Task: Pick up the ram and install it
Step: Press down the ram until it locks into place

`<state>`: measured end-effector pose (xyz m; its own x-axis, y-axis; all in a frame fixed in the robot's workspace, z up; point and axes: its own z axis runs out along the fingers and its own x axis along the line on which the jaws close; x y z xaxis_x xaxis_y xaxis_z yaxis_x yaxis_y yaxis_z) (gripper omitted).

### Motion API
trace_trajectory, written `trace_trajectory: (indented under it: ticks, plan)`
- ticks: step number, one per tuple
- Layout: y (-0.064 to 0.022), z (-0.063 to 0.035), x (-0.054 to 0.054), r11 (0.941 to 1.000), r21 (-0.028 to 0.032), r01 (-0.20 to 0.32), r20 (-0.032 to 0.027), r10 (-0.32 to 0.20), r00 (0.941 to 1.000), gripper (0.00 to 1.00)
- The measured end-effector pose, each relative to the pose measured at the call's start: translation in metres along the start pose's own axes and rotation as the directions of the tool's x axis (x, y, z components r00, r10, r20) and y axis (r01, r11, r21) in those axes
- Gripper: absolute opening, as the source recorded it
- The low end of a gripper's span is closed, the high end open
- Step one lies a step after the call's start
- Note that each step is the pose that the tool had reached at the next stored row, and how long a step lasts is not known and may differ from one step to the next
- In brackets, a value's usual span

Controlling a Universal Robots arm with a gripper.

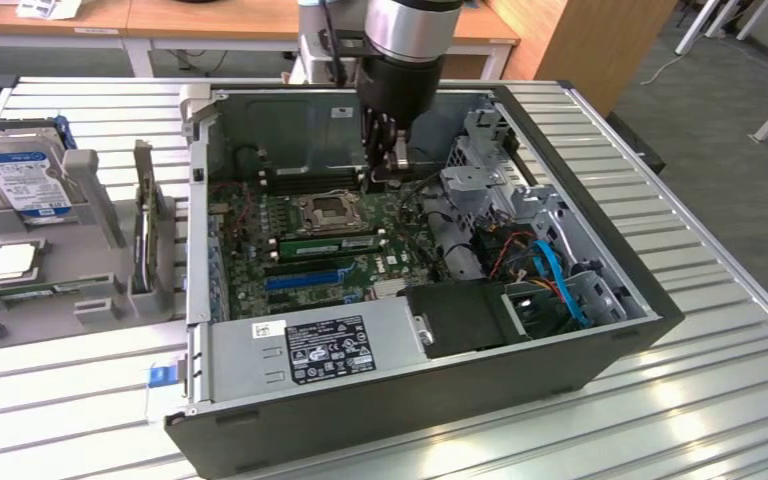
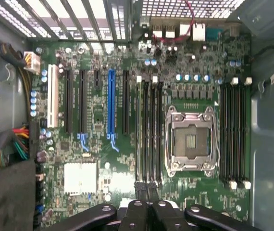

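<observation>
1. Ram [image 1: 332, 245] seated flat in a memory slot just beside the CPU socket [image 1: 327, 210], long axis parallel to the neighbouring slots.
2. Hand [image 2: 147, 190] above the motherboard [image 2: 93, 159], fingers pressed together, grasping nothing.

Lab: open computer case [image 1: 491, 370], workbench [image 1: 704, 300]

The motherboard [image 2: 194, 62] lies flat, with the open CPU socket [image 2: 191, 142] as dial centre. At 9 o'clock, just beside it, stands a bank of black memory slots [image 2: 152, 130]; the ram [image 2: 138, 130], a thin green stick, appears seated in the farthest one. A second bank [image 2: 235, 130] sits at 3 o'clock. Farther out at 9 o'clock stands a long blue expansion slot [image 2: 111, 103]. The pincer [image 2: 145, 187], at 7 o'clock, has its tips pressed together beside the slot ends.
</observation>
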<state>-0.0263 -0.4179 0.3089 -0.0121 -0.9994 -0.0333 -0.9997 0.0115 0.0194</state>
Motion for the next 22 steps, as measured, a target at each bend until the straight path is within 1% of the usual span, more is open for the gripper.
trace_trajectory:
  ticks: [5,12,22]
  plan:
    - [0.0098,0.0003,0.000,1.0000,0.0000,0.000,0.0000,0.000,1.0000,0.10]
    - [0.0206,0.0007,0.000,1.0000,0.0000,0.000,0.0000,0.000,1.0000,0.10]
    - [0.0391,0.0013,0.000,1.0000,0.0000,0.000,-0.0001,0.000,1.0000,0.10]
